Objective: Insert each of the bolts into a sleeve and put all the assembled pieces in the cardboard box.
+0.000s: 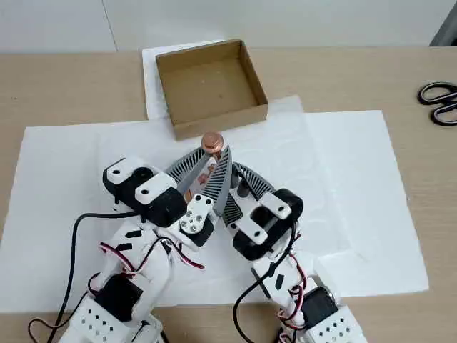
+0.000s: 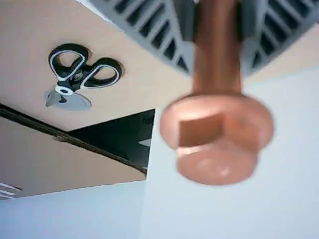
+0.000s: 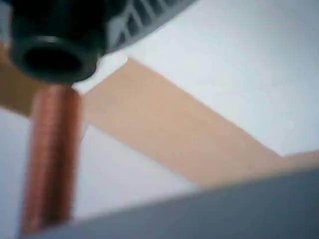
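The two arms lean in together over the white sheet (image 1: 86,186), their grippers crossing at the middle. The left gripper (image 1: 214,158) is closed on a copper bolt (image 2: 218,124), its ribbed grey fingers (image 2: 144,27) pressed against either side of the shank just behind the head; the flanged head sticks out past the fingertips, pointing away from the arm's base. The right gripper (image 1: 239,177) comes in from the other side and touches the left one. It holds a black sleeve (image 3: 55,52) narrowly against its ribbed finger; the bolt's threaded shank is close to the sleeve but not yet in it, and the sleeve's open mouth is empty.

Just beyond the fingertips of both grippers, very near the bolt head, stands the cardboard box (image 1: 187,114) with its open top up and one corner turned towards them; it sits partly on the big sheet and partly on a smaller white sheet behind. Well off beyond the right gripper's side, on the bare wood tabletop (image 1: 64,86), lies a pair of black-handled scissors (image 1: 438,102), well apart from everything else.
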